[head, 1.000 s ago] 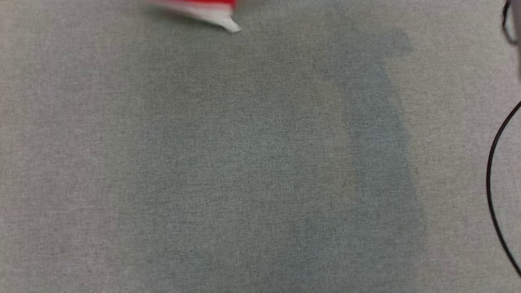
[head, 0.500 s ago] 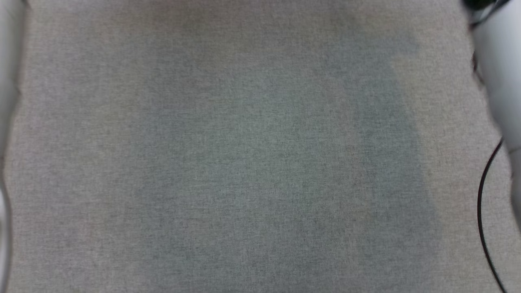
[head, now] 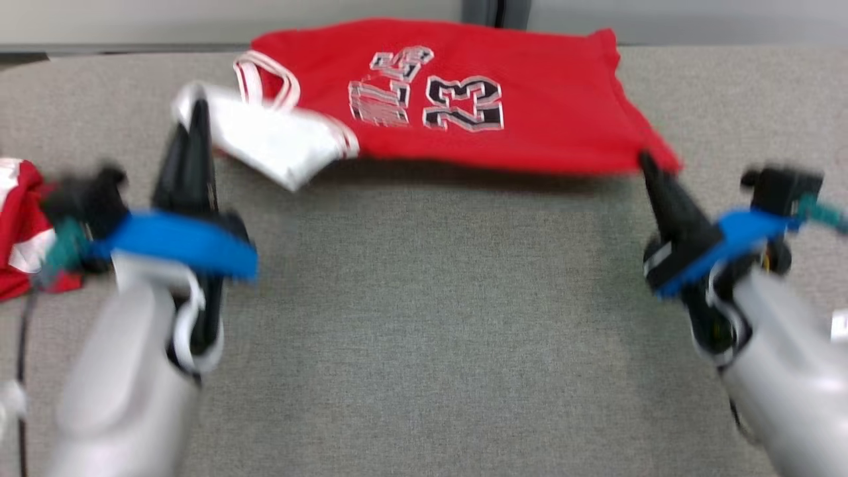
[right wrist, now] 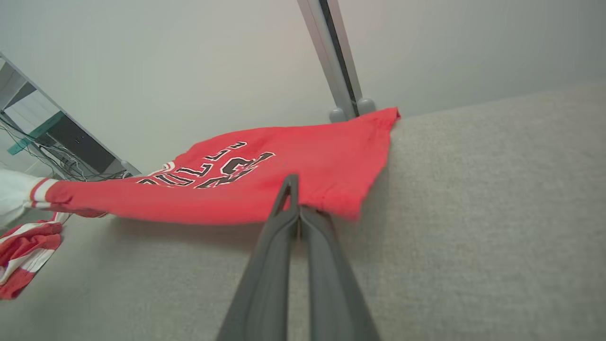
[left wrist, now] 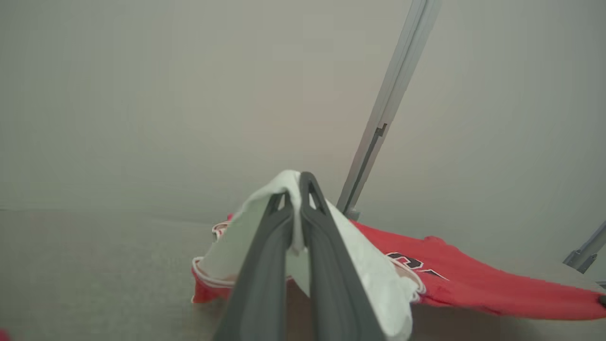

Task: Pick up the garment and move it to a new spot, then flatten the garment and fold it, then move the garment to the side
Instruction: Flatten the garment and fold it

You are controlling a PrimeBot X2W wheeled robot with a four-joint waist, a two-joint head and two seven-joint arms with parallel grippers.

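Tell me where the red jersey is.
In the head view the red jersey spans the far middle of the grey table, pinched at its near corners by the left claw and right claw.

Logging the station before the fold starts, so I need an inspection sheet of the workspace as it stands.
Surface: grey fabric-covered table, flat.
Job's things: red jersey numbered 23, stretched between both grippers, near edge lifted.
Clutter: crumpled red-and-white garment at the table's left.
Grippers: left gripper shut on the jersey's white part; right gripper shut on its red corner.
Cables: thin dark cable low left in head view; tangled cables on distant shelving.
Surroundings: pale wall, grey metal post.
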